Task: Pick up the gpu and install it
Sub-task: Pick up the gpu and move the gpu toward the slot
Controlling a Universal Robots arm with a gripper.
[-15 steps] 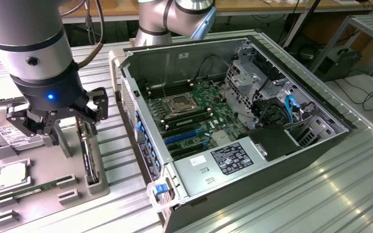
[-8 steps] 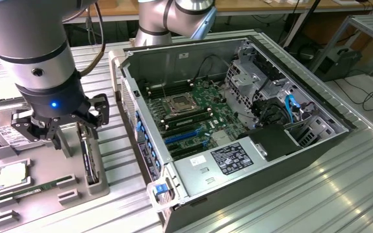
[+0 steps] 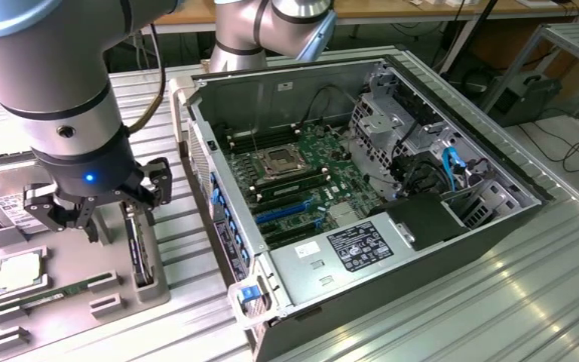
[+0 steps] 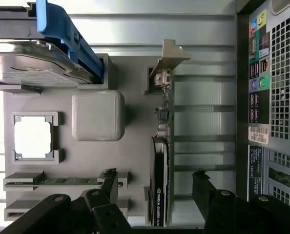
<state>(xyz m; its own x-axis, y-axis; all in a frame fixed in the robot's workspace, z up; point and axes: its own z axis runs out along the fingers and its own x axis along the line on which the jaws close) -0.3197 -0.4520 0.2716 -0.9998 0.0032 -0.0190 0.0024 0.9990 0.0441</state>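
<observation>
Wide open and empty, the gripper (image 3: 108,215) hangs lower left in the exterior view, flanking the single gpu (image 3: 141,253) standing on edge in a grey tray (image 4: 135,122). Alongside: one memory stick (image 3: 53,296), one processor (image 3: 18,273), one hard drive (image 4: 32,66).

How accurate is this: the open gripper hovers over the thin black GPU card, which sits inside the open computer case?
No. The wrist view shows the thin black GPU card standing in the grey holder tray, outside the computer case; the open gripper hovers above.
</observation>
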